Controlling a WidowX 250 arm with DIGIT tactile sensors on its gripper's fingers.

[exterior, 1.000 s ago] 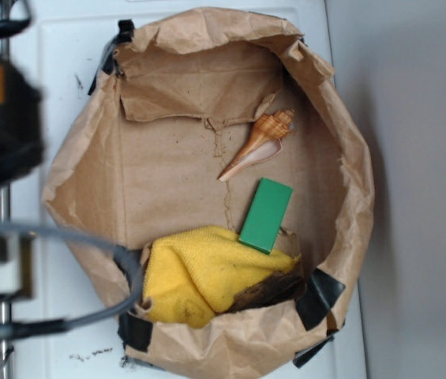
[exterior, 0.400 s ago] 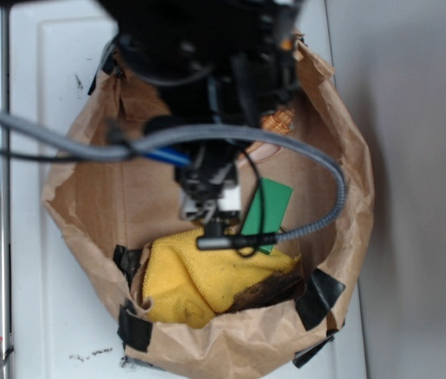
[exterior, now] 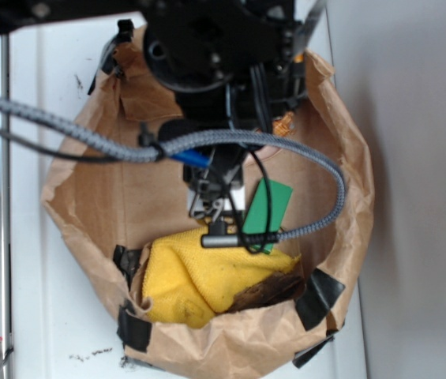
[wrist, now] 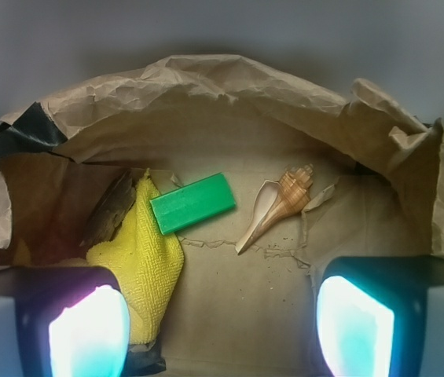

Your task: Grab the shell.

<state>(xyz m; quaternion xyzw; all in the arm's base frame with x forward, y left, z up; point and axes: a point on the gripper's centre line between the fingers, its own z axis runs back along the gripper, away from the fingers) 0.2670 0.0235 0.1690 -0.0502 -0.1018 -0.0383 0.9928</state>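
Hovering gripper (wrist: 222, 326) wide open, empty; shell (wrist: 278, 206) beyond, clear of bag wall (wrist: 206, 86).

We look down into a paper bag (wrist: 206, 82) that lies open on the worktop (exterior: 57, 63). On the bag's floor, seen from the wrist, a shell (wrist: 278, 204) lies right of centre, tilted, its tail toward us. Just left of it, apart, lies a flat block (wrist: 192, 203). Left of the block a cloth (wrist: 139, 259) reaches toward us, and a bark-like piece (wrist: 111, 208) lies along the cloth's far left edge. The tool (wrist: 222, 326) hangs over the near floor, one finger (wrist: 88, 330) on either side, nothing between them. From above, the arm (exterior: 215, 47) covers the shell.
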